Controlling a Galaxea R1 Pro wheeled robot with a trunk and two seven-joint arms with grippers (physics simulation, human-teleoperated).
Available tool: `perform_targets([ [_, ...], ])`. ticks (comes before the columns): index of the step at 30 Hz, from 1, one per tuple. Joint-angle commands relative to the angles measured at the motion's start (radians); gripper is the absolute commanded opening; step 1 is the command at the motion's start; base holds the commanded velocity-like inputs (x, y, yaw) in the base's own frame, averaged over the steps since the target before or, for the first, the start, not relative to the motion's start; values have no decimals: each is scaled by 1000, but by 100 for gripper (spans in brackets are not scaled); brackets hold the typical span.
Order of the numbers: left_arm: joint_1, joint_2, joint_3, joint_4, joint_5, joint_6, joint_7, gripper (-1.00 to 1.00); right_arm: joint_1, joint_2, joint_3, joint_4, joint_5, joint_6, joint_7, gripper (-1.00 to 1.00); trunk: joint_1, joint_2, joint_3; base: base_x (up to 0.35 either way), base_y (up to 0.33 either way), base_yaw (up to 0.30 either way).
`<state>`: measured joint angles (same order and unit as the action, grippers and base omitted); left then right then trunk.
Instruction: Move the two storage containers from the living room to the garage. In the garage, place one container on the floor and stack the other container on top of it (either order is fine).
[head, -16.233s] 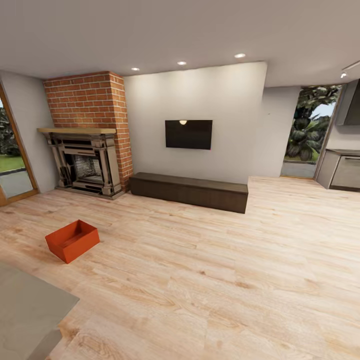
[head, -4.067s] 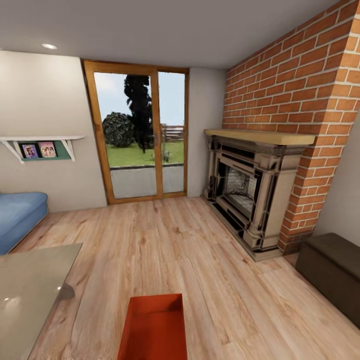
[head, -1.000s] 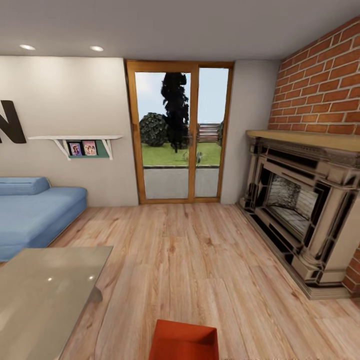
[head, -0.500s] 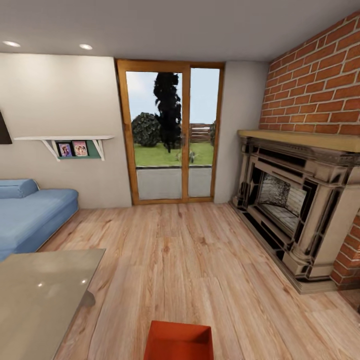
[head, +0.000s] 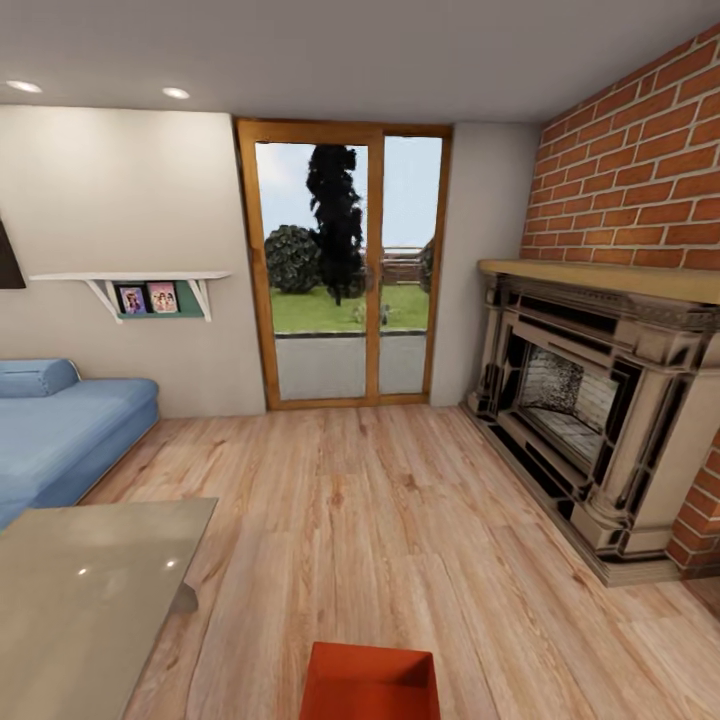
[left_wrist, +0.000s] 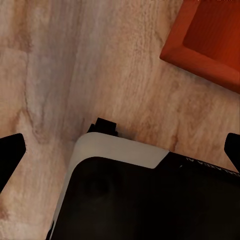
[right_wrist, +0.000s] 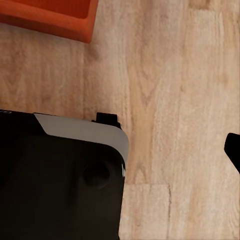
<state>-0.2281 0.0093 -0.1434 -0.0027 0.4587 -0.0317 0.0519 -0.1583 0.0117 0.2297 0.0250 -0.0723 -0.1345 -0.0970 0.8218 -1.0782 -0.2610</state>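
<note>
Orange-red storage container (head: 372, 683) sits on the wood-plank floor (head: 380, 520) of the living room, ahead of the robot base (left_wrist: 145, 195). Left tool (left_wrist: 120, 150) spread wide, fingertips (left_wrist: 11, 152) apart, container (left_wrist: 207, 37) just beyond. Right tool (right_wrist: 235, 145): state cannot be told; container corner (right_wrist: 50, 17) nearby.

The head camera looks forward across the wood floor (head: 400, 520) toward the glass doors (head: 345, 265). Both wrist cameras look straight down, close to the same floor. All three see the orange bin (head: 372, 685) (left_wrist: 212, 40) (right_wrist: 50, 17).
</note>
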Motion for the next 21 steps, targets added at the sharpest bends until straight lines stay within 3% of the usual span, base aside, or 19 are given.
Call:
perform_targets([
  [1,0,0,-9,0,8,-2,2,100,-1,1,8,3,-8,-5,-3,100,0,-1,-1,0,22,0],
  [13,0,0,-9,0,8,-2,2,100,-1,1,8,3,-10,-6,-3,100,0,-1,-1,-50,5,0],
  [21,0,1,-9,0,8,-2,2,100,-1,4,8,3,-9,-4,-4,100,0,-1,-1,-7,0,-167],
])
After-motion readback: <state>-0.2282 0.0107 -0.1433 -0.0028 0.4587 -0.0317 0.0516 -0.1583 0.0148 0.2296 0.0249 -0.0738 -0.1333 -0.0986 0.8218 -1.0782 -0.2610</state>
